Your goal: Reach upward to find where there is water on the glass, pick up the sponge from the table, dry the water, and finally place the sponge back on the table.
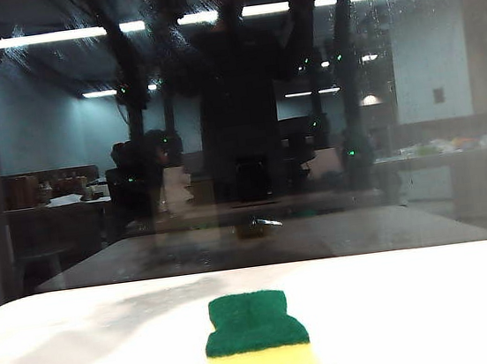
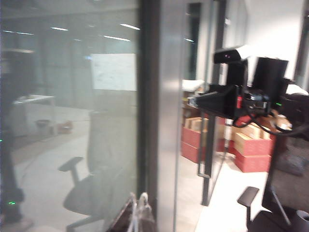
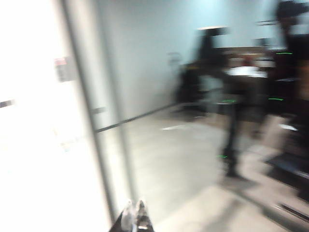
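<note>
Sponge at rest before the glass

The yellow, green-topped sponge (image 1: 259, 342) lay flat on the white table (image 1: 437, 309), near the dark reflective glass (image 1: 426, 80).

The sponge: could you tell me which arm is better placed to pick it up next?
Neither clearly: the sponge lies central on the table, and both the left gripper and right gripper are shut, aimed away from it.

No words, numbers or brand names can be read in any of the 3 views. In the right wrist view a small sign (image 3: 61, 69) hangs on a pale wall, but it is too blurry to read. In the left wrist view a whiteboard (image 2: 114, 71) shows only faint marks.
</note>
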